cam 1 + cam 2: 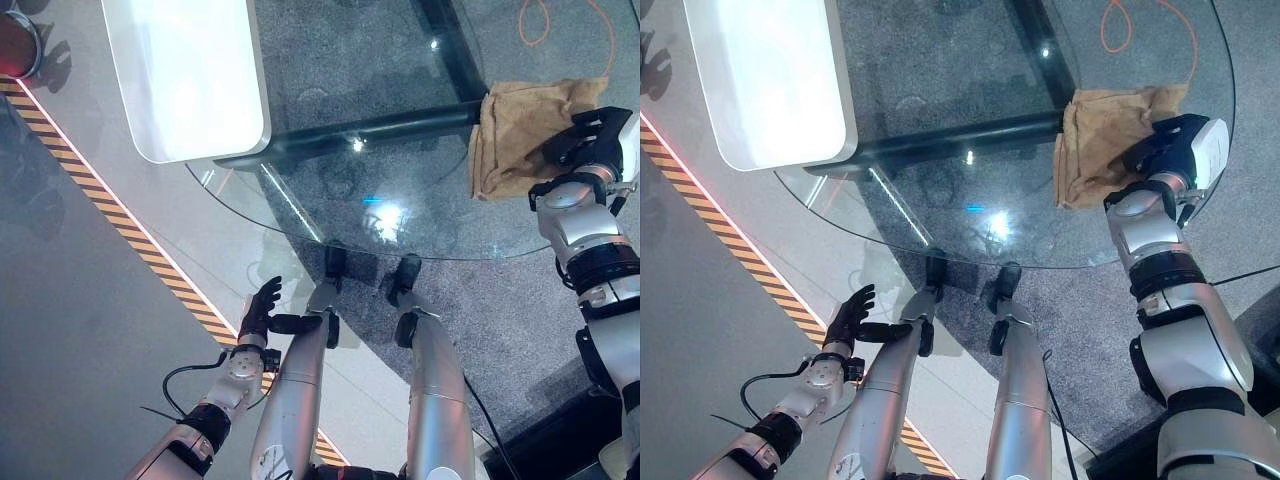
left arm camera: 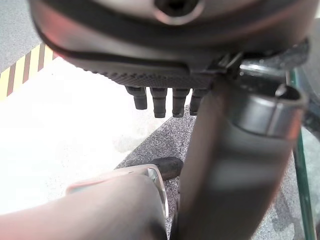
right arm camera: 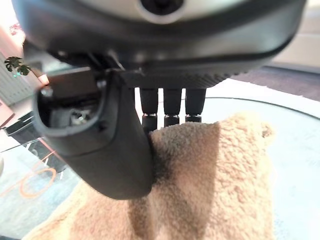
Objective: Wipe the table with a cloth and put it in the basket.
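Note:
A tan cloth lies crumpled on the right side of the round glass table, near its edge. My right hand rests on the cloth's right part, and its fingers are closed on the fuzzy cloth with the thumb beside them. My left hand hangs low in front of the table's near edge, off the glass, with its fingers straight and nothing in it.
A white rounded slab overlaps the table's far left. A dark beam runs under the glass. An orange cable loops on the glass beyond, and yellow-black tape crosses the floor at left. A round dark object sits far left.

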Robot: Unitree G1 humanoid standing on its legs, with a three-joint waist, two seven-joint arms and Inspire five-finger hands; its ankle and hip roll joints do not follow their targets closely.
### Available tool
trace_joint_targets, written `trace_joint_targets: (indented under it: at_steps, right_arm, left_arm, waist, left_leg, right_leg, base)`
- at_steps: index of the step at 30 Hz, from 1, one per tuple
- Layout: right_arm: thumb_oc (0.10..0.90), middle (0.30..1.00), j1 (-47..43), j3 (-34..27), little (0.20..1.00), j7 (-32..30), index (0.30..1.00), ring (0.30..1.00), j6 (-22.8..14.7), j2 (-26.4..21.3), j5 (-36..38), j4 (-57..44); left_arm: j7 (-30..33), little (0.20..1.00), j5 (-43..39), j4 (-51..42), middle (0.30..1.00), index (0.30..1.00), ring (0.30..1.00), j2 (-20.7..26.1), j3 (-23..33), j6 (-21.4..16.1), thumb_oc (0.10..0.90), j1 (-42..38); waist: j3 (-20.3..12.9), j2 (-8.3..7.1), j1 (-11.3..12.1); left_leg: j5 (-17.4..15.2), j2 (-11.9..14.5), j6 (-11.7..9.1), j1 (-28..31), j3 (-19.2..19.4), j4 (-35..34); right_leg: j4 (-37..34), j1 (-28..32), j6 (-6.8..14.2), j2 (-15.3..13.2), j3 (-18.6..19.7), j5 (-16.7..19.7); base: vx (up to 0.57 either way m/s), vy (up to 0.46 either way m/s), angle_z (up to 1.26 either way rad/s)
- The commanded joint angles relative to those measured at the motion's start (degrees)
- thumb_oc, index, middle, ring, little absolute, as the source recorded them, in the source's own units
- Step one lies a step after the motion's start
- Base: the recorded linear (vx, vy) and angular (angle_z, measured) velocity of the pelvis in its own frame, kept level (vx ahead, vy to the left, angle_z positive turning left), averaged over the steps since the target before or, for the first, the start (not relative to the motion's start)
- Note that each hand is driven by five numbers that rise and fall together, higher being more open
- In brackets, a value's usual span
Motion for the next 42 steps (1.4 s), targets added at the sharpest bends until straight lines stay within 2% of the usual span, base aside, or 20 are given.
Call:
trace_joint_targets:
  at_steps: [1,9,12,15,16,18,19,21,22,23,27,31,42]
  right_arm:
    - [0.1,0.3,1.39,1.6,0.2,3.74,0.3,0.3,-5.59,4.9,2.08,-10.9]
    - [0.1,0.3,0.92,1.74,0.2,4.96,0.3,0.3,-5.8,7.34,4.28,-19.13]
    - [0.1,0.3,-0.4,2.79,0.2,6.05,0.3,0.3,-4.15,9.98,2.29,-21.7]
    - [0.1,0.3,-0.65,3.19,0.2,6.42,0.3,0.3,-3.5,10.38,1.76,-22.26]
    - [0.1,0.3,-1.5,4.61,0.2,7.14,0.3,0.3,-1.69,11.95,0.78,-23.57]
    - [0.1,0.3,-1.65,5.11,0.2,7.93,0.3,0.3,-1.18,12.48,0.33,-23.83]
    - [0.1,0.3,-0.81,5.67,0.2,8.61,0.3,0.3,-0.7,13.4,-0.22,-23.87]
    - [0.1,0.3,-0.97,6.59,0.2,9.07,0.3,0.3,0.43,14.24,-0.48,-24.18]
    - [0.1,0.3,-1.97,6.99,0.2,9.24,0.3,0.3,0.76,14.54,-0.58,-24.23]
    - [0.1,0.3,-0.93,7.28,0.2,9.45,0.3,0.3,0.79,15.04,-0.61,-24.03]
    - [0.1,0.3,-1.34,8.23,0.2,10.24,0.3,0.3,0.73,16.1,-0.75,-23.45]
    - [0.1,0.3,-1.71,9.59,0.2,13.39,0.3,0.3,0.06,17.7,-1.7,-22.62]
    - [0.1,0.3,-0.9,14.36,0.2,20.97,0.3,0.3,1.4,19.82,-5.89,-22.64]
  left_arm:
    - [1.54,0.9,-0.97,-1.15,0.9,0.9,0.9,-0.72,-1.46,-0.26,0.8,4.68]
    - [1.26,0.9,-0.63,-2.63,0.9,0.9,0.9,-0.89,-0.95,0.42,0.8,5.19]
    - [1.22,0.9,-0.27,-2.7,0.9,0.9,0.9,-1.49,-0.79,1.04,0.8,5.09]
    - [1.23,0.9,-0.23,-2.85,0.9,0.9,0.9,-1.55,-0.86,1.22,0.8,5.1]
    - [1.07,0.9,0.01,-3.17,0.9,0.9,0.9,-1.71,-1.07,1.56,0.8,5.25]
    - [0.91,0.9,0.16,-3.35,0.9,0.9,0.9,-1.72,-1.08,1.58,0.8,5.49]
    - [0.8,0.9,0.19,-3.23,0.9,0.9,0.9,-1.84,-1.61,1.43,0.8,6.49]
    - [0.69,0.9,0.14,-3.52,0.9,0.9,0.9,-1.91,-1.81,1.5,0.8,6.63]
    - [0.43,0.9,0.34,-3.68,0.9,0.9,0.9,-1.79,-1.43,1.32,0.8,5.92]
    - [0.25,0.9,0.5,-3.67,0.9,0.9,0.9,-1.85,-1.88,1.19,0.8,7.04]
    - [0.17,0.9,0.59,-4.07,0.9,0.9,0.9,-1.74,-2.47,1.13,0.8,7.23]
    - [-0.06,0.9,0.49,-4.21,0.9,0.9,0.9,-1.55,-2.82,0.89,0.8,7.66]
    - [0.31,0.9,0.86,-5.29,0.9,0.9,0.9,-1.4,-2.94,1.29,0.8,7.7]
  waist:
    - [-0.7,1.95,1.22]
    - [-0.7,1.93,1.81]
    - [-0.7,2.06,2.4]
    - [-0.7,2.12,2.54]
    - [-0.7,2.36,3.17]
    - [-0.7,2.43,3.43]
    - [-0.7,2.58,3.84]
    - [-0.7,2.75,4.18]
    - [-0.7,2.69,4.24]
    - [-0.7,2.86,4.62]
    - [-0.7,3.04,5.16]
    - [-0.7,3.02,5.87]
    - [-0.7,2.62,6.73]
  left_leg:
    - [-7.55,-2.49,1.92,-0.39,0.03,6.34]
    - [-7.74,-2.55,2.3,-0.68,0.03,6.73]
    - [-7.66,-2.68,2.37,-1.0,-0.02,6.79]
    - [-7.64,-2.73,2.37,-1.02,-0.05,6.8]
    - [-7.45,-2.93,2.39,-1.16,-0.16,6.73]
    - [-7.36,-3.04,2.42,-1.19,-0.21,6.66]
    - [-9.15,-2.98,2.16,0.6,-0.41,7.05]
    - [-9.07,-3.13,2.23,0.51,-0.45,7.17]
    - [-7.21,-3.31,2.47,-1.42,-0.35,6.84]
    - [-9.17,-3.18,2.22,0.45,-0.51,7.35]
    - [-9.23,-3.33,2.21,0.06,-0.73,7.7]
    - [-9.15,-3.53,2.16,-0.14,-0.97,7.86]
    - [-8.72,-3.38,1.82,-0.85,-1.29,7.81]
  right_leg:
    - [-5.57,0.18,5.53,0.39,1.24,4.89]
    - [-5.04,-0.11,5.48,-0.16,0.92,4.74]
    - [-4.84,-0.31,5.35,-0.44,0.6,4.56]
    - [-4.83,-0.28,5.35,-0.53,0.53,4.54]
    - [-4.97,-0.21,5.37,-0.92,0.18,4.64]
    - [-5.11,-0.12,5.37,-1.05,0.05,4.68]
    - [-4.32,1.4,5.89,-0.94,0.42,2.94]
    - [-4.22,1.35,5.87,-1.13,0.32,3.0]
    - [-5.21,-0.03,5.39,-1.47,-0.33,4.82]
    - [-4.24,1.5,5.91,-1.34,0.16,2.97]
    - [-4.1,1.31,6.04,-1.61,-0.05,3.0]
    - [-4.2,1.47,6.22,-1.89,-0.63,3.07]
    - [-4.47,1.36,6.64,-2.34,-1.56,3.38]
  base:
    - [0.0,0.0,0.0]
    - [0.01,0.025,0.0]
    - [0.02,0.039,0.02]
    - [0.01,0.011,0.01]
    - [0.03,0.045,0.03]
    - [0.05,0.037,0.02]
    - [0.07,0.017,0.05]
    - [0.02,0.04,0.12]
    - [0.03,0.037,0.19]
    - [0.02,0.02,0.19]
    - [0.02,0.005,0.05]
    - [0.0,0.002,0.04]
    - [0.0,0.002,0.03]
